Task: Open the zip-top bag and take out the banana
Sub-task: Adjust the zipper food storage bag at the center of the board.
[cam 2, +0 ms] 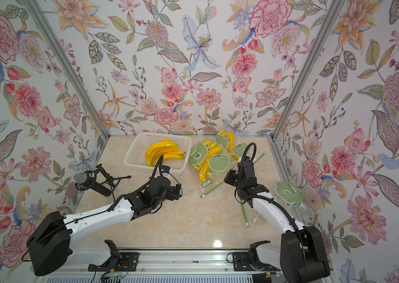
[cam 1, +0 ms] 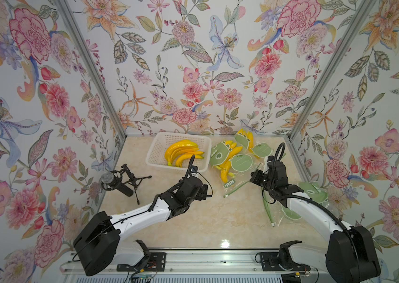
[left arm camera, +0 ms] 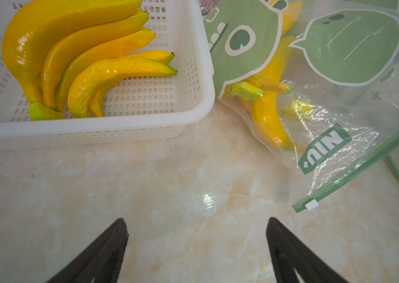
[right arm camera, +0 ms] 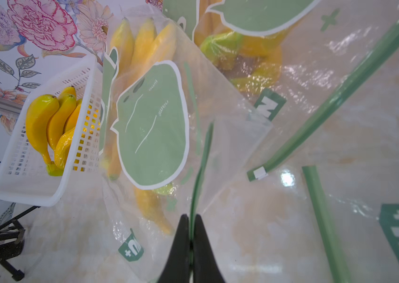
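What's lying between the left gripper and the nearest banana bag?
Nothing: only bare tabletop separates the left gripper from the bag, as the left wrist view shows.

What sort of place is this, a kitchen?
Likely a small robot test booth, not a home. The flowered walls are panels in metal posts, the left arm and right arm sit on a metal rail, and a microphone stands on the table.

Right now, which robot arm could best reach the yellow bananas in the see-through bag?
Probably left. The right gripper is shut on a green zip strip, so it's busy. The left gripper is open, with the clear plastic bag of yellow bananas ahead.
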Controlling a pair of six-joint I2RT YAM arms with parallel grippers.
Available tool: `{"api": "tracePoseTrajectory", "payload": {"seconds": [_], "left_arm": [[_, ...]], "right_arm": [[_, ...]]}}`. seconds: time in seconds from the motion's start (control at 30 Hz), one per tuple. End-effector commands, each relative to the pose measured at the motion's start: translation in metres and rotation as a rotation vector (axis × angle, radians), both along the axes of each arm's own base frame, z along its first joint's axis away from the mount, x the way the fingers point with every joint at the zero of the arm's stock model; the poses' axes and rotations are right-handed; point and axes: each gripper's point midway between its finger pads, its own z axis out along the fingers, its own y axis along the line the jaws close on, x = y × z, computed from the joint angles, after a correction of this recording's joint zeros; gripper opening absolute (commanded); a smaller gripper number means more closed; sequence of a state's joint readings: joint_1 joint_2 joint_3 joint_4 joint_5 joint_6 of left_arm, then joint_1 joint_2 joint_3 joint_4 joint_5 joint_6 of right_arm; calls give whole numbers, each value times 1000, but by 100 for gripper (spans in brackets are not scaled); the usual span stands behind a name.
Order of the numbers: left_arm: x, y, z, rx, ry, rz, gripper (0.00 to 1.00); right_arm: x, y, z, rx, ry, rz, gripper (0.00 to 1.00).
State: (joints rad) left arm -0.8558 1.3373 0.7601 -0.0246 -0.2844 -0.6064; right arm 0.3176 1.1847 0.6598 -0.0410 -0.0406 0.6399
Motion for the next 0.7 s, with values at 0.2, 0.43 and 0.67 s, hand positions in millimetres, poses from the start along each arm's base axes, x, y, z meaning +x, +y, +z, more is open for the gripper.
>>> {"api": "tracePoseTrajectory", "payload": {"seconds": [0.2, 0.43, 0.67], "left_arm": [[-16, -28, -30, 16, 65, -89, 86], [-20, -41, -51, 9, 122, -126, 84], [-31, -75, -62, -60, 152, -232, 91]], "right_arm": [[-73, 6, -42, -1, 116, -129, 8], [-82, 20, -11, -354, 93, 92, 53], [-89, 19, -8, -494, 72, 116, 62]]}}
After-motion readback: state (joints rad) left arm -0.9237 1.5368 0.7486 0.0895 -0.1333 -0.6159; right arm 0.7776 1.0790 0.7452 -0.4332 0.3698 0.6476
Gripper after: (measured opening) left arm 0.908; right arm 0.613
